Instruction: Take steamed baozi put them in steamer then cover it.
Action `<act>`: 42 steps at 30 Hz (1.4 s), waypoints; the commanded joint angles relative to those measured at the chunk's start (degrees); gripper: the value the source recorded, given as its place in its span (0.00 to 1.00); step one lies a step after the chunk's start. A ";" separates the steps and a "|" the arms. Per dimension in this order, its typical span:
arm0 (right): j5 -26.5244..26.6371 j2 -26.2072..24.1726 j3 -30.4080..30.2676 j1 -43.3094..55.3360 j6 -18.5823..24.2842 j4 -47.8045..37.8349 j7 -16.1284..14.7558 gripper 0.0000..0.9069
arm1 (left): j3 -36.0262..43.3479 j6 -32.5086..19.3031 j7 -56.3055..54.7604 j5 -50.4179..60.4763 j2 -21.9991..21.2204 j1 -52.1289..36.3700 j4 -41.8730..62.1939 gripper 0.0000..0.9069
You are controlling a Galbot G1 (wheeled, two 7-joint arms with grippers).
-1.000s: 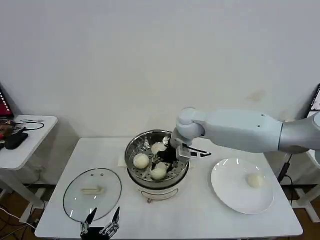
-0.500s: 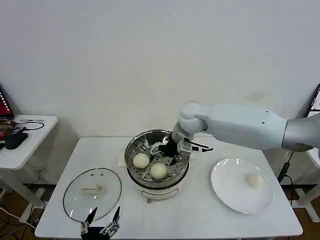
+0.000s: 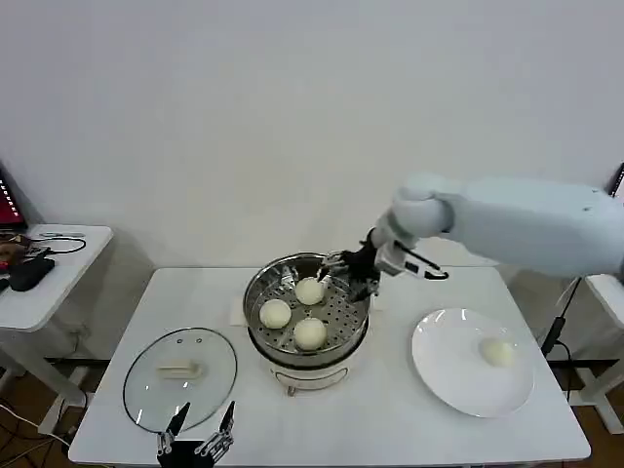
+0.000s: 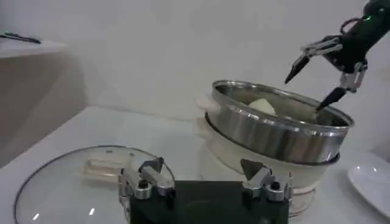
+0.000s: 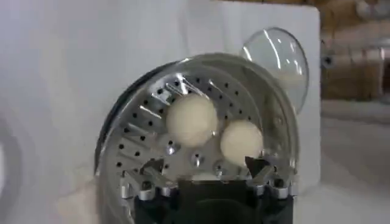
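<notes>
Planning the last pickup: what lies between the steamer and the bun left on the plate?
Bare tabletop and plate surface separate the steamer from the bun, seen in the head view.

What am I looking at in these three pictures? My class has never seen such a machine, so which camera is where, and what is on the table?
It is a two-armed robot. One picture looks down from its head; the other two come from cameras on its wrists. On the white table stands a steel steamer with three buns inside. A fourth bun waits on the white plate. The glass lid lies flat beside the steamer. The right gripper hangs open and empty over the steamer's rim. The left gripper waits open near the lid.
</notes>
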 commanded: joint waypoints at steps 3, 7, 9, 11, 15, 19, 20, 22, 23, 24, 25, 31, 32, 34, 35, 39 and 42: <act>13.76 -11.57 -10.29 10.46 -13.21 5.58 0.44 1.00 | 0.35 -0.03 0.00 0.24 0.10 0.03 -0.24 1.00; 15.40 -15.94 -14.71 12.86 -14.98 5.21 -2.45 1.00 | 0.48 -0.04 -0.02 0.31 0.20 0.21 -0.77 1.00; 15.14 -17.31 -16.20 13.13 -15.14 4.62 -3.39 1.00 | 0.41 -0.04 -0.01 0.31 0.15 0.21 -0.86 1.00; 15.22 -18.55 -17.45 12.93 -15.80 3.99 -3.76 1.00 | 0.35 -0.04 -0.01 0.33 0.12 0.28 -0.96 1.00; 15.80 -19.99 -19.28 12.00 -17.33 2.88 -5.09 1.00 | 0.22 -0.06 0.00 0.52 0.05 0.41 -0.92 1.00; 15.36 -20.37 -19.02 9.36 -17.61 -0.35 -6.49 1.00 | 0.26 -0.06 0.00 0.58 -0.20 0.34 -0.92 1.00; 14.59 -20.43 -18.64 8.25 -17.40 -1.60 -7.06 1.00 | 0.25 -0.04 0.00 0.60 -0.24 0.31 -0.91 1.00; 14.05 -20.59 -17.81 6.46 -16.88 -3.30 -7.81 1.00 | 0.22 -0.01 -0.02 0.60 -0.29 0.20 -0.86 1.00; 13.59 -20.81 -17.11 4.99 -16.62 -4.29 -8.10 1.00 | 0.14 0.03 -0.01 0.58 -0.30 0.13 -0.84 1.00; 13.29 -20.98 -16.73 4.14 -16.53 -4.78 -8.31 1.00 | 0.12 0.02 -0.03 0.55 -0.33 0.09 -0.82 1.00; 13.18 -21.10 -16.25 3.50 -16.44 -5.18 -8.61 1.00 | 0.09 0.02 -0.03 0.53 -0.33 0.08 -0.82 1.00; 10.76 -21.74 -13.09 -1.46 -15.68 -9.10 -9.94 1.00 | 0.00 0.02 -0.01 0.48 -0.56 -0.04 -0.44 1.00; 10.50 -21.97 -11.88 -2.85 -15.55 -10.02 -9.98 1.00 | 0.02 0.02 -0.02 0.46 -0.53 -0.04 -0.30 1.00; 9.87 -22.13 -10.23 -5.55 -15.25 -11.33 -9.97 1.00 | 0.05 0.03 -0.01 0.45 -0.51 -0.01 -0.22 1.00; 9.65 -22.16 -8.86 -7.05 -14.98 -12.26 -9.94 1.00 | 0.05 0.02 -0.01 0.44 -0.49 0.01 -0.23 1.00; 8.59 -21.70 -6.35 -10.31 -14.26 -14.37 -9.81 1.00 | 0.07 0.14 -0.02 0.39 -0.48 -0.17 -0.33 1.00; 8.27 -21.54 -4.26 -12.68 -13.72 -15.38 -9.75 1.00 | 0.14 0.30 -0.05 0.38 -0.60 -0.43 -0.22 1.00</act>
